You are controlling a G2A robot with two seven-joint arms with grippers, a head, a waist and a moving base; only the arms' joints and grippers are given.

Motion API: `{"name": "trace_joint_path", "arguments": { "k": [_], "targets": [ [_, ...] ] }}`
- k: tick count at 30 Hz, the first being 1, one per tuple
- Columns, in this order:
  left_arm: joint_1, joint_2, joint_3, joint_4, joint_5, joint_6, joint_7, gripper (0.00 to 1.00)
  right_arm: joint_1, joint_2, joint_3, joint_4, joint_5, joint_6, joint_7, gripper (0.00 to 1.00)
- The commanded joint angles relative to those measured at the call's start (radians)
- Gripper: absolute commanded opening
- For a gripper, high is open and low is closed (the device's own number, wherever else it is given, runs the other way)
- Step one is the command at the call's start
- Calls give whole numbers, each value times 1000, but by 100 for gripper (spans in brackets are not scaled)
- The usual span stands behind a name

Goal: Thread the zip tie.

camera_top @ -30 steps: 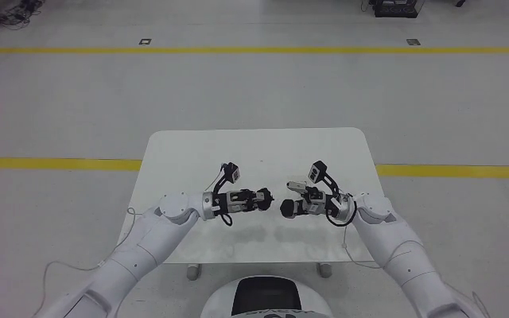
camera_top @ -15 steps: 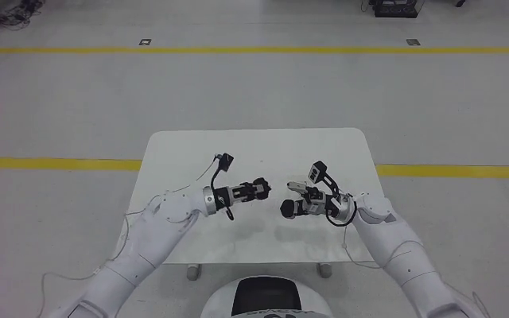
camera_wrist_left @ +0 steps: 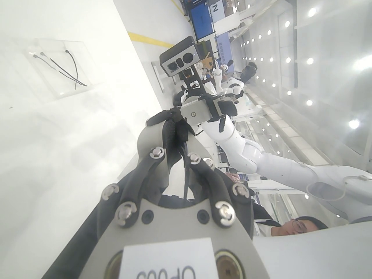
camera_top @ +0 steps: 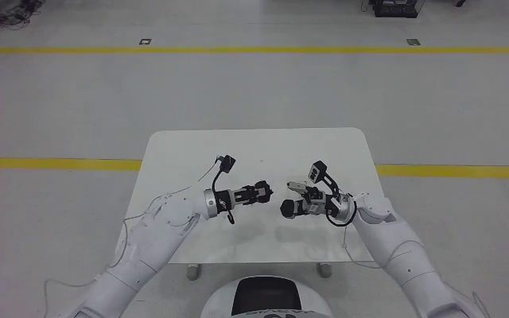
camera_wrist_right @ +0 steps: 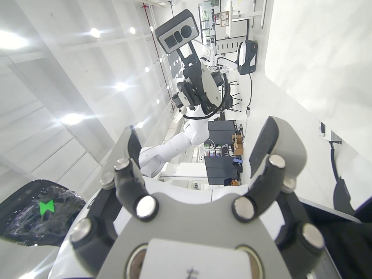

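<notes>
Above the white table [camera_top: 191, 151] my two grippers face each other with a small gap between them. My left gripper [camera_top: 264, 191] [camera_wrist_left: 174, 126] is shut on a thin black zip tie [camera_wrist_left: 185, 172], whose strand runs back between the fingers. The tie's front end is hidden behind the fingertips. My right gripper [camera_top: 288, 198] [camera_wrist_right: 200, 146] stands wide open and holds nothing. It points at the left gripper [camera_wrist_right: 189, 97], which hangs a short way in front of it.
A clear flat tray [camera_wrist_left: 62, 44] with a few spare black zip ties [camera_wrist_left: 66, 71] lies on the table beyond the left gripper. A black cable loop [camera_top: 227, 215] hangs under the left wrist. Bare tabletop lies at the back and at both sides.
My left forearm has swung and rolled a little, and its wrist camera has shifted toward the back. Its gripper stays in nearly the same place. The right arm has not moved.
</notes>
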Motion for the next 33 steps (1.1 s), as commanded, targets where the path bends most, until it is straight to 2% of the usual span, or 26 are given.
{"name": "trace_joint_path", "arguments": {
  "k": [1,3,5,8,12,16,19,22,27,29,32,33],
  "targets": [
    [0,0,0,0,0,0,0,0,0,0,0,0,0,0,0,100],
    [1,0,2,-2,12,0,16,0,0,0,0,0,0,0,0,100],
    [-2,1,-7,6,63,0,72,0,0,0,0,0,0,0,0,100],
    [7,2,-11,-12,129,0,133,0,0,0,0,0,0,0,0,100],
    [20,7,-14,-48,198,0,177,0,0,0,0,0,0,0,0,100],
    [32,16,7,-66,291,0,230,0,0,0,0,0,0,0,0,100],
    [28,26,32,-70,346,0,259,0,0,0,0,0,0,0,0,100],
    [20,38,60,-69,362,0,295,0,0,0,0,0,0,0,0,100],
    [1,56,97,-61,334,0,339,0,0,0,0,0,0,0,0,100],
    [-7,62,107,-56,285,0,348,0,0,0,0,0,0,0,0,100],
    [-18,68,106,-52,213,0,329,0,0,0,0,0,0,0,0,100],
    [-18,68,106,-52,213,0,329,0,0,0,0,0,0,0,0,100]
  ]
}}
